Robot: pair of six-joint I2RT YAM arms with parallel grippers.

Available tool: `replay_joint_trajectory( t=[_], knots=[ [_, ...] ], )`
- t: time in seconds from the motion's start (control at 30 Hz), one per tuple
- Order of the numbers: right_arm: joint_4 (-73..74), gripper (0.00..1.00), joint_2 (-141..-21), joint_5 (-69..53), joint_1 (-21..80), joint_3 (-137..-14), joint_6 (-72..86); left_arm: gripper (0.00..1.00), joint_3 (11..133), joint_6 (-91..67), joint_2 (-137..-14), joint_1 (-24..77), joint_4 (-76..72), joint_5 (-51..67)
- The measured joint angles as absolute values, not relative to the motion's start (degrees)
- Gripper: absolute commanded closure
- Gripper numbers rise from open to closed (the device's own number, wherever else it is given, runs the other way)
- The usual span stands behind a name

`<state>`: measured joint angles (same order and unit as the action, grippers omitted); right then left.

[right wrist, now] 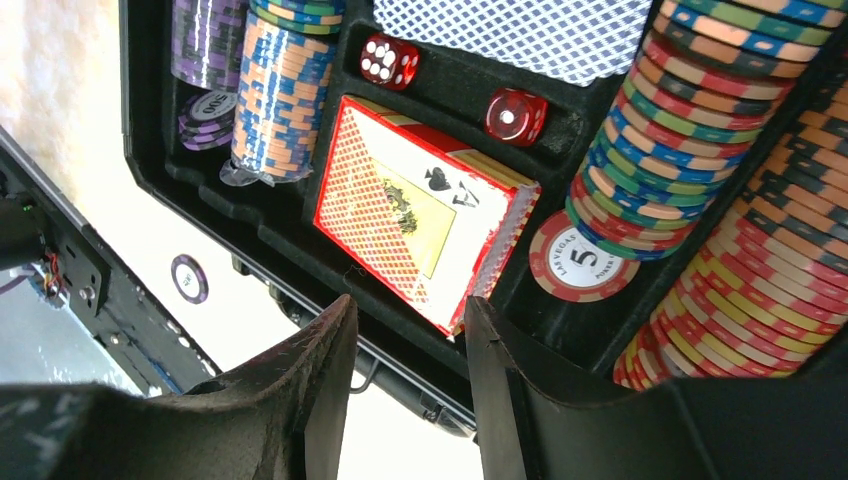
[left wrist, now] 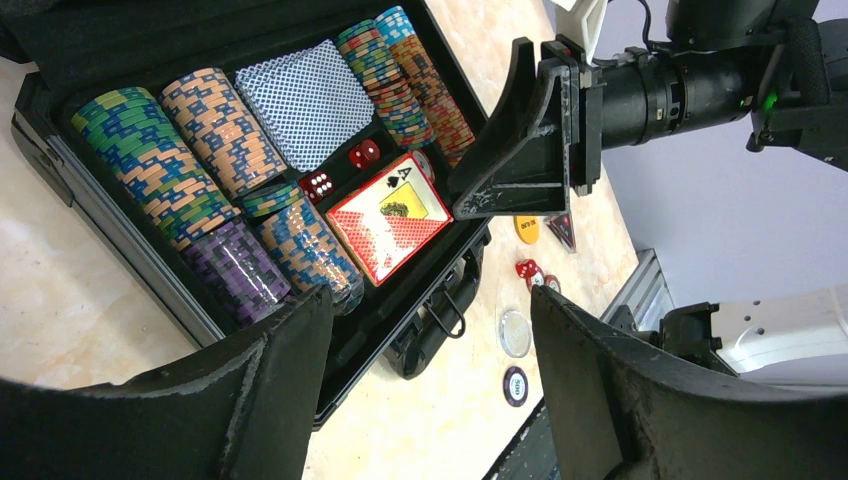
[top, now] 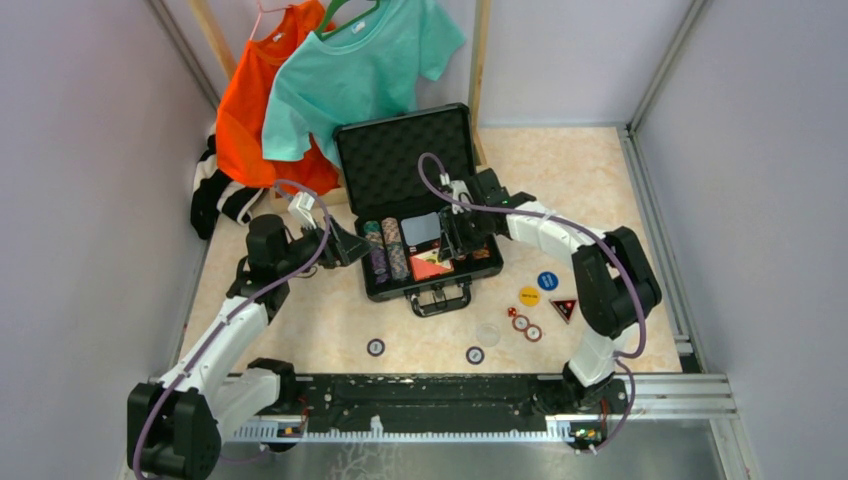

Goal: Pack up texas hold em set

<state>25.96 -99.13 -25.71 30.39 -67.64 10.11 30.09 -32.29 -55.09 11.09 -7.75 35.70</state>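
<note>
The black briefcase lies open mid-table, its foam lid up at the back. Its tray holds rows of multicoloured chips, a blue-backed card deck, two red dice and the red-orange card box, which lies tilted in its slot. My right gripper is open and empty, just above the near corner of the card box; it also shows in the top view. My left gripper is open wide and empty, at the case's left front edge.
On the table right of the case lie a blue button, a yellow button, a red triangular piece, a red die, two red chips and a clear disc. Two purple chips lie in front. Shirts hang behind.
</note>
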Motion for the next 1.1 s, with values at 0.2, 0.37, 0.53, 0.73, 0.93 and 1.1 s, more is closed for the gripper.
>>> replay_joint_trajectory(
  t=[0.2,0.37,0.53,0.73,0.93,1.1],
  knots=[
    [25.78,0.56,-98.96,-25.78,29.69,-68.05,10.11,0.22,30.09,-32.29,-55.51,11.09,-8.16,36.07],
    [24.95,0.57,-98.96,-27.09,29.89,-68.05,10.44,0.22,30.09,-32.29,-55.88,11.09,-8.32,36.14],
    [23.57,0.57,-99.22,-28.01,30.81,-68.05,11.09,0.22,30.09,-32.29,-55.92,11.09,-8.64,36.14],
    [20.95,0.57,-101.91,-28.16,31.90,-67.57,11.79,0.22,30.09,-32.29,-55.83,11.09,-8.58,36.12],
    [18.11,0.57,-104.14,-28.80,31.83,-65.98,12.80,0.22,30.09,-32.29,-55.13,11.09,-8.56,36.10],
    [17.45,0.57,-104.12,-29.15,31.88,-65.98,13.10,0.22,30.09,-32.29,-54.89,11.09,-8.54,36.07]
  ],
)
